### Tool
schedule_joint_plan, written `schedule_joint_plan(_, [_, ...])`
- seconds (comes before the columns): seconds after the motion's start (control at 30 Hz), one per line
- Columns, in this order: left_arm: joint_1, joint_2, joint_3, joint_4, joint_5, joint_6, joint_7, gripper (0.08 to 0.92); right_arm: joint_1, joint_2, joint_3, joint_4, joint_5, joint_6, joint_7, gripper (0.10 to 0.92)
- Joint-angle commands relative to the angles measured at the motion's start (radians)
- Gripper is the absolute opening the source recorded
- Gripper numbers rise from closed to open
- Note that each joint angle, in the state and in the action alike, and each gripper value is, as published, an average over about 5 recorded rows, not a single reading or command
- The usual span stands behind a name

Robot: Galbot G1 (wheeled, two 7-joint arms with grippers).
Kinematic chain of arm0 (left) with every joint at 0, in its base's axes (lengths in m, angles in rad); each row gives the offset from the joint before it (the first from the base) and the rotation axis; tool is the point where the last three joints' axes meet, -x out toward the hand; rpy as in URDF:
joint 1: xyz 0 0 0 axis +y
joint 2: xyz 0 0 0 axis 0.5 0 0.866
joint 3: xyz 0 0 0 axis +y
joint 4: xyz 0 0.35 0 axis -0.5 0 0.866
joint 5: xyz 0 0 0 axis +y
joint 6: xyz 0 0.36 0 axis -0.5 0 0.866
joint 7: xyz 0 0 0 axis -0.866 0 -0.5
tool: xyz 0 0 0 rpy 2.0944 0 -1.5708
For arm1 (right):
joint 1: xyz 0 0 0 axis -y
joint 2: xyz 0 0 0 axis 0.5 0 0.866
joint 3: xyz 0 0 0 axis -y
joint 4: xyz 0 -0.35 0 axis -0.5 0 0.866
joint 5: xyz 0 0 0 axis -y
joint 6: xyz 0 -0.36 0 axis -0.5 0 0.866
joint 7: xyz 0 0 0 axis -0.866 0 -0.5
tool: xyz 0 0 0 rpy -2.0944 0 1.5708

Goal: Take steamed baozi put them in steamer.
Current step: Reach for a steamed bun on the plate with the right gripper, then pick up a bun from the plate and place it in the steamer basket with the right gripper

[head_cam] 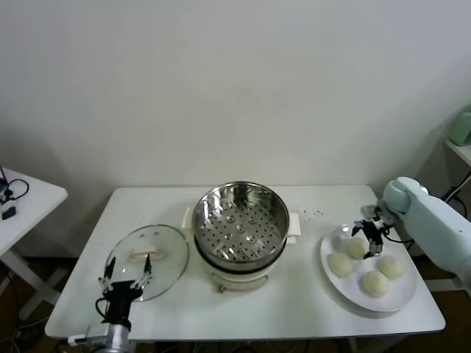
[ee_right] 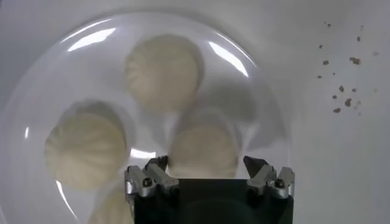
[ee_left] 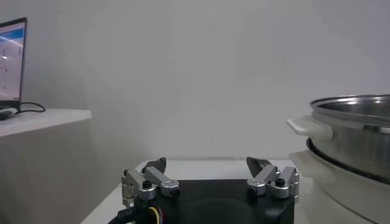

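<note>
The right gripper [head_cam: 370, 237] hangs with its fingers spread wide just above the farthest of the four steamed baozi [head_cam: 356, 248] on the white plate [head_cam: 407, 296], at the right of the head view; in the right wrist view that bun [ee_right: 202, 149] sits between the open jaws, with no contact visible; the steamer [head_cam: 240, 224] stands empty at the centre of the white table [head_cam: 309, 309], its perforated floor bare; the glass lid [head_cam: 146, 252] lies flat to its left.

The step in hand appears to be the first pick; done well, the gripper would lower squarely over the bun, close gently enough not to crush the soft dough, and lift clear of its neighbours before crossing to the pot.

The left gripper [head_cam: 125, 280] waits at the lower left of the frame, also spread wide, holding nothing.

No brand, label or readable writing shows on any object.
</note>
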Motion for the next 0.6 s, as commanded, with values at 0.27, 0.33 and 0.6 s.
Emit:
schedule_joint_plan(0.27, [-0.001,-0.001,0.001,0.006,-0.003,0.002,-0.002,0.823,-0.011,0.016,0.023,-0.014,-0.027,0.003,0.003,0.733])
schedule_joint_plan(0.33, [-0.001,-0.001,0.001,0.008,-0.003,0.002,-0.002,0.823,-0.015,0.015,0.029,-0.015,-0.030,0.004,0.002,0.727])
schedule_joint_plan(0.6, [0.002,-0.001,0.000,0.008,-0.002,0.001,-0.003,0.823,0.003,-0.001,0.042,-0.001,0.011,-0.011,0.001,0.719])
